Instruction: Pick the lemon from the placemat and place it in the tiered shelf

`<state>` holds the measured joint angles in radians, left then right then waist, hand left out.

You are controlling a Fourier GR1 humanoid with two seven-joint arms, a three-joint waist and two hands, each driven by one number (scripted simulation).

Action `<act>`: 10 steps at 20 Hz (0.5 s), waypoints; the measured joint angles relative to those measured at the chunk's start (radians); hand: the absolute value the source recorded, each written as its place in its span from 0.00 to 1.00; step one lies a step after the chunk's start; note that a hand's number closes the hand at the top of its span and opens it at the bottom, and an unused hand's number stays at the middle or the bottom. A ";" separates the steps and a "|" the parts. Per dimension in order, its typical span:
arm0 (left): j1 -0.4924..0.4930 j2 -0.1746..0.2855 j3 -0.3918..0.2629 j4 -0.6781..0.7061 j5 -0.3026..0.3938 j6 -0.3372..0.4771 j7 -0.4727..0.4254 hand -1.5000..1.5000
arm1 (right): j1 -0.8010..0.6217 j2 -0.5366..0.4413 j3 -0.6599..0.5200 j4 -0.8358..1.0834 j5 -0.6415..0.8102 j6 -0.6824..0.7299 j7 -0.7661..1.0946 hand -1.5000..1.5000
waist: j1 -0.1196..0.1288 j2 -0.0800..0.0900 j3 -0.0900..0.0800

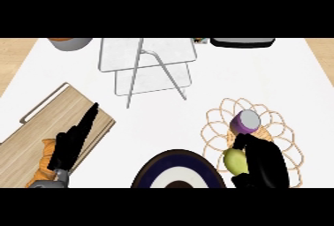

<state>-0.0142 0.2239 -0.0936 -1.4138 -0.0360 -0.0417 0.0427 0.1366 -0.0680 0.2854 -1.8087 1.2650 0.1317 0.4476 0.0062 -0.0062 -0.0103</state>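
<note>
While right hand cups lemon | purple pot just beyond | plate beside

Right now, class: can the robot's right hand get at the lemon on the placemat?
Very likely yes: the right hand sits against the lemon on the placemat, curling round it, nothing between them.

Kitchen, as I read it. I look down on white counter, wood floor past its far corners. Wooden cutting board at my left, orange-brown baked-looking food on it. Dark-ringed plate at near edge. Woven placemat at my right, lemon on it. Wire tiered shelf farther back. Bowl at far left.
</note>
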 measured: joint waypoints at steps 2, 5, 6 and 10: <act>0.002 -0.008 -0.002 0.000 -0.007 0.009 0.003 0.50 | -0.043 0.026 0.073 -0.074 0.018 0.073 0.126 1.00 | -0.001 0.000 0.004; 0.004 -0.003 0.001 -0.012 -0.004 0.003 0.024 0.50 | -0.140 0.048 0.153 -0.176 0.053 0.179 0.291 1.00 | 0.000 0.000 0.008; 0.006 -0.001 0.004 -0.012 0.000 -0.003 0.024 0.50 | -0.183 0.052 0.167 -0.200 0.052 0.203 0.337 1.00 | 0.001 0.000 0.008; 0.002 -0.007 0.004 0.004 -0.004 -0.006 -0.001 0.50 | -0.348 0.061 0.198 -0.287 0.001 0.196 0.480 1.00 | 0.005 0.001 0.011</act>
<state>-0.0118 0.2165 -0.0898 -1.4103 -0.0400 -0.0475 0.0418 -0.2109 -0.0071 0.4837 -2.0954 1.2655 0.3279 0.9279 0.0110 -0.0051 0.0005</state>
